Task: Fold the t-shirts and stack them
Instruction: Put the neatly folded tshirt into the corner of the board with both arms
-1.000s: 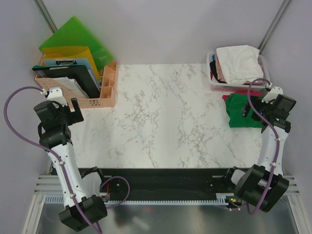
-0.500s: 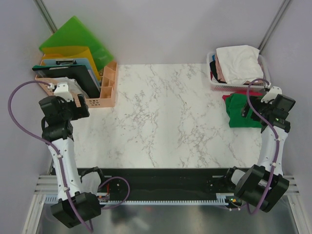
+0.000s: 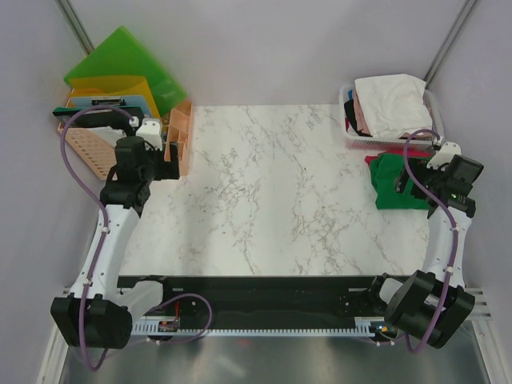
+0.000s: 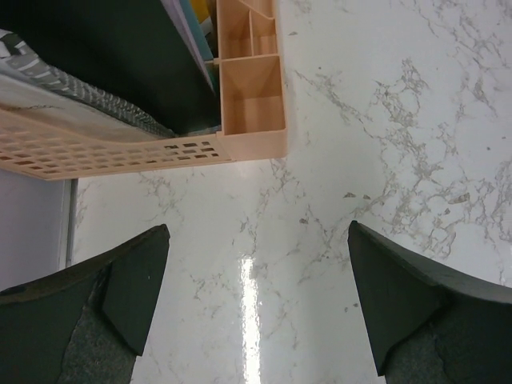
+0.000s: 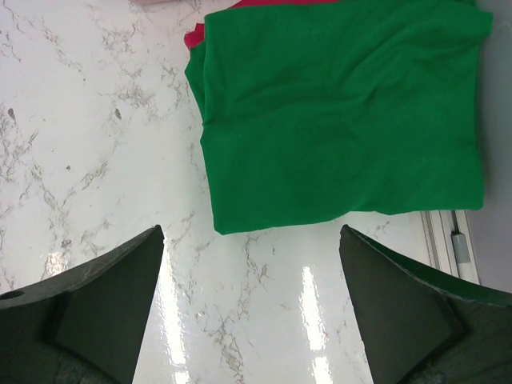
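From above, the folded green t-shirt [image 3: 390, 190] lies at the right edge of the marble worktop [image 3: 264, 192], on a magenta-red t-shirt [image 3: 376, 159] of which only a strip shows. Just behind them, in the far right corner, a white basket [image 3: 350, 142] holds a white t-shirt [image 3: 392, 100] and other tees. The right claw [image 3: 406, 186] hangs over the green one's right side. The left claw [image 3: 164, 152] is well apart, beside the peach desk organiser [image 3: 178, 136] at the far left.

At the left wrist, the left claw [image 4: 256, 264] stands wide and empty over bare worktop [image 4: 384, 120], the organiser [image 4: 248, 120] ahead.

At the right wrist, the right claw [image 5: 252, 264] is wide and empty. The green t-shirt [image 5: 336, 112] lies ahead of it, shifted toward one finger, its slightly longer side running across the opening; the red t-shirt [image 5: 194, 36] peeks out at a far corner. The right arm is by far the nearer to stack and basket.
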### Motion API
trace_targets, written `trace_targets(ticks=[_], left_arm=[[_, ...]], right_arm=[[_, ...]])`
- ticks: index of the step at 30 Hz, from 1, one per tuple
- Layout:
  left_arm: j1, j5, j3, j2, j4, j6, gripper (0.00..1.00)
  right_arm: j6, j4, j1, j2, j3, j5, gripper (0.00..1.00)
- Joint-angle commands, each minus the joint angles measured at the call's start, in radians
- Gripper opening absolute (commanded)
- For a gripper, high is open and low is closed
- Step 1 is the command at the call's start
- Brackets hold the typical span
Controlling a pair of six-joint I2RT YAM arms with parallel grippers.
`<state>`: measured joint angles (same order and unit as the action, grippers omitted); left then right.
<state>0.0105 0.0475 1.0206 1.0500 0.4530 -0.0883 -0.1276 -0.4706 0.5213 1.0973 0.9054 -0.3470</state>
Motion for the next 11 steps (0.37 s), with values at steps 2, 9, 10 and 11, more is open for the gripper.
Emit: trace_targets(ticks=[2, 9, 10, 11], left_arm=[[0.078, 0.106, 0.067, 0.039, -0.057, 0.055, 1.00], [0.155, 0.176, 0.020, 0.015, -0.128, -0.001, 1.00], [0.164, 0.210, 0.022, 0.022, -0.120, 0.001, 1.00], [0.170, 0.227, 0.054, 0.028, -0.100, 0.024, 1.00]], right_arm=[[-0.015, 0.024, -0.003, -0.007, -0.007, -0.017, 0.98], [-0.021, 0.013, -0.004, -0.034, 0.011, -0.030, 0.98], [-0.023, 0.015, -0.003, -0.034, 0.001, -0.033, 0.98], [-0.024, 0.016, -0.003, -0.031, -0.006, -0.037, 0.98]])
